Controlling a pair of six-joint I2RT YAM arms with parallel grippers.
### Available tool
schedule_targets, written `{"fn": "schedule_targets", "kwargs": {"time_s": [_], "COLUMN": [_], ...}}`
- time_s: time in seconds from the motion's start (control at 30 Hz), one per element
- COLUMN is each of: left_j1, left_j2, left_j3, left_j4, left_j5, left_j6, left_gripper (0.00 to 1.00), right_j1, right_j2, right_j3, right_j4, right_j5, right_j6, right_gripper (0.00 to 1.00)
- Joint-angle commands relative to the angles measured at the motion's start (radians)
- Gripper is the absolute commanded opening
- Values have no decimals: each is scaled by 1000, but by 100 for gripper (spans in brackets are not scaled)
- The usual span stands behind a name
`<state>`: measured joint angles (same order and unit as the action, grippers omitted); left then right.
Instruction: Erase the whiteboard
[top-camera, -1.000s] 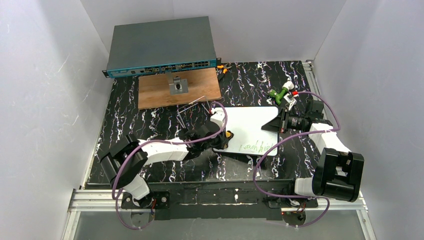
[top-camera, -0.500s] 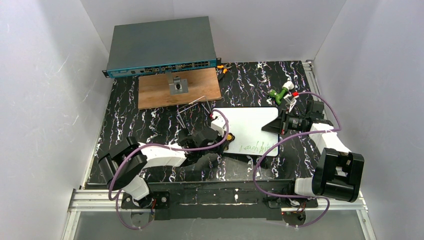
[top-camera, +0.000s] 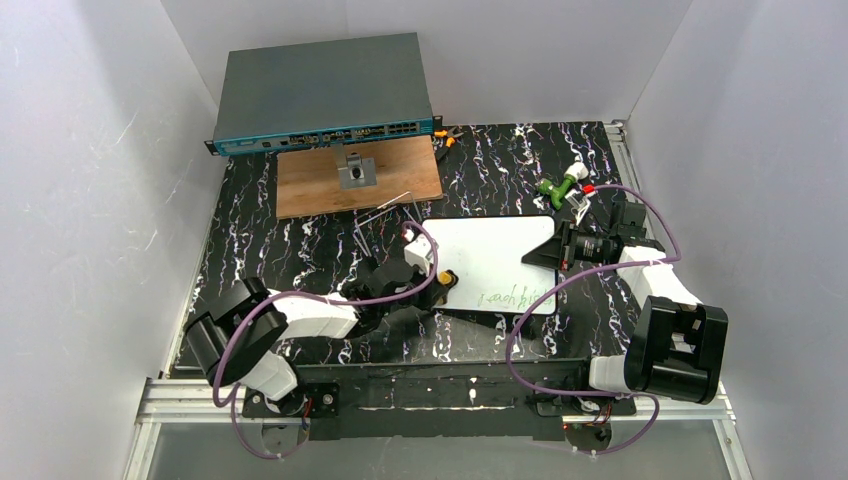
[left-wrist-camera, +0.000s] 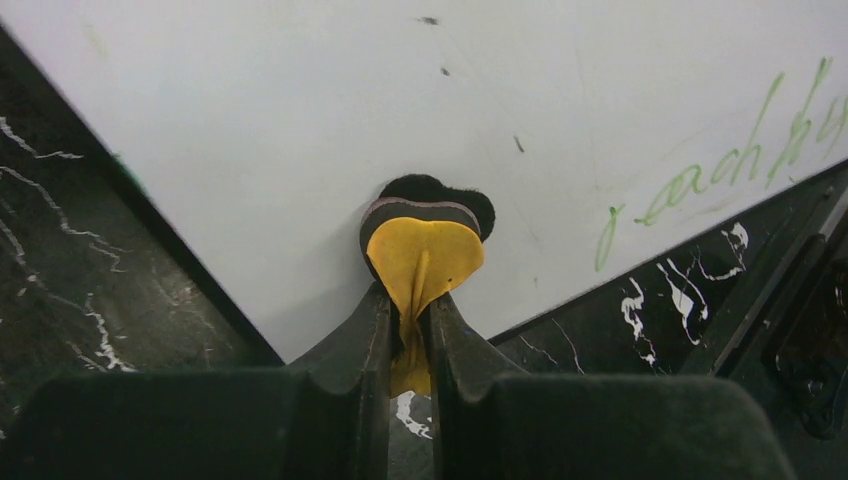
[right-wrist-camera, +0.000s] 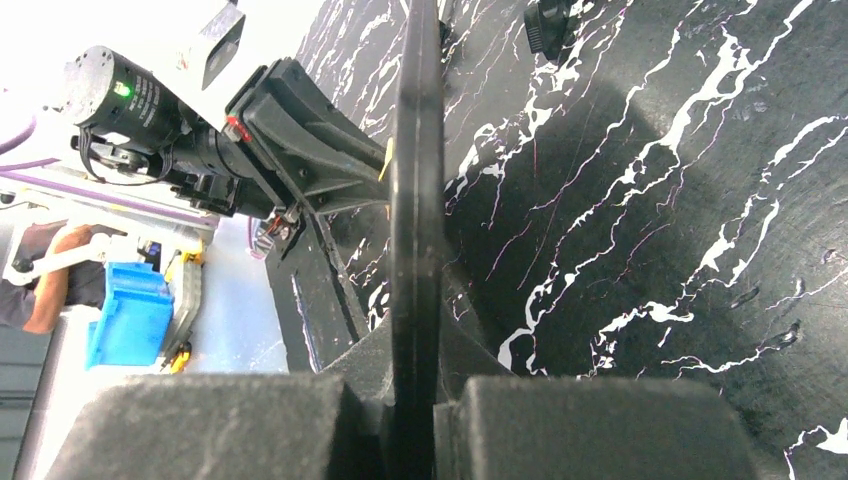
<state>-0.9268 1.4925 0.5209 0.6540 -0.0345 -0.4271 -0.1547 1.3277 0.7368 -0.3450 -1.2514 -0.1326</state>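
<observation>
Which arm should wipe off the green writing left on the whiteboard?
Left. The left gripper pinches the yellow eraser, which rests on the whiteboard near the green writing. The right gripper is clamped on the board's edge, holding no eraser.

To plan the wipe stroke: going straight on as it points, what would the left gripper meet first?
Likely just blank flat white black-rimmed whiteboard; the green handwriting lies off to the right.
</observation>
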Motion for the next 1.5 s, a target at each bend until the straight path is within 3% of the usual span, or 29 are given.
{"fn": "schedule_targets", "kwargs": {"time_s": [0.0,0.23,0.5,0.73,1.17,1.37,1.47], "left_j1": [-61,-138,-274,-307,-396,-410,-377], "left_j2": [29,77,120,153,165,262,228], "left_j3": [34,81,128,195,205,334,330], "left_j4": [-16,-20,-109,-193,-174,-330,-379], "left_j5": [16,-101,-342,-375,-557,-832,-834], "left_j6": [102,160,281,316,402,357,289], "left_gripper": [0,0,0,0,0,0,0], "right_j1": [11,12,11,11,12,12,12], "right_j2": [-25,-26,-29,-18,-18,-22,-23], "right_j3": [7,6,6,7,7,7,7], "right_j4": [3,8,11,12,12,11,9], "right_j5": [-81,-77,-75,-75,-74,-73,-75], "right_j6": [11,21,28,29,29,29,29], "right_gripper": [1,1,1,1,1,1,1]}}
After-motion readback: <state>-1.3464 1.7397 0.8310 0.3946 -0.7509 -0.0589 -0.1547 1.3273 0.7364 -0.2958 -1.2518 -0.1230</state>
